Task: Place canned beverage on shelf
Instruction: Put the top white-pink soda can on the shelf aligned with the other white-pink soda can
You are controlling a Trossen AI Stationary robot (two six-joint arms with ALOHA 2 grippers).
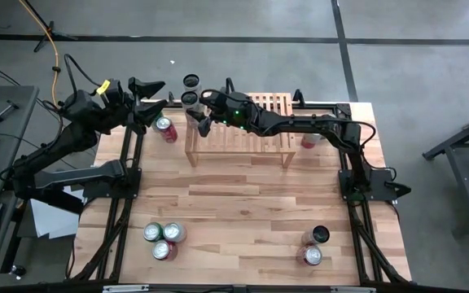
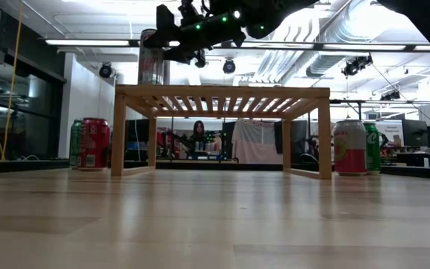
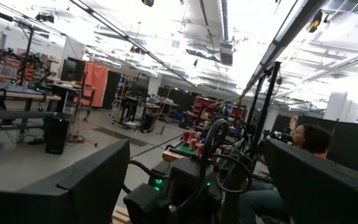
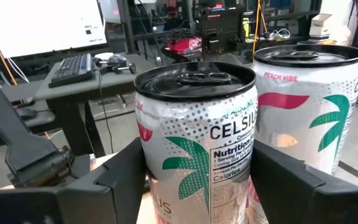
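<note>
The shelf (image 1: 243, 134) is a low light-wood rack with a slatted top (image 2: 222, 101), standing at the table's far middle. Two tall white cans with palm prints stand side by side at its left end. My right gripper (image 1: 200, 110) reaches in from the table's right and is shut on the nearer can (image 4: 197, 143). The other can (image 4: 309, 106) stands free right beside it on its base. My left gripper (image 1: 149, 102) hangs open above the table's far left, with nothing between its fingers (image 3: 92, 180). My right gripper pinches the can's round side wall (image 4: 157, 168) between its two fingers (image 4: 120, 177), one on each side, below the rim. The fingers come level from the table's right side. The can stands upright, and its base appears to rest on the left end of the shelf top (image 2: 151, 85).
A red can (image 1: 166, 129) and a green one (image 2: 75, 142) stand on the table left of the shelf, and a white-and-red can (image 2: 349, 147) stands right of it. Three cans (image 1: 163, 238) cluster near the front left and two cans (image 1: 314, 244) near the front right.
</note>
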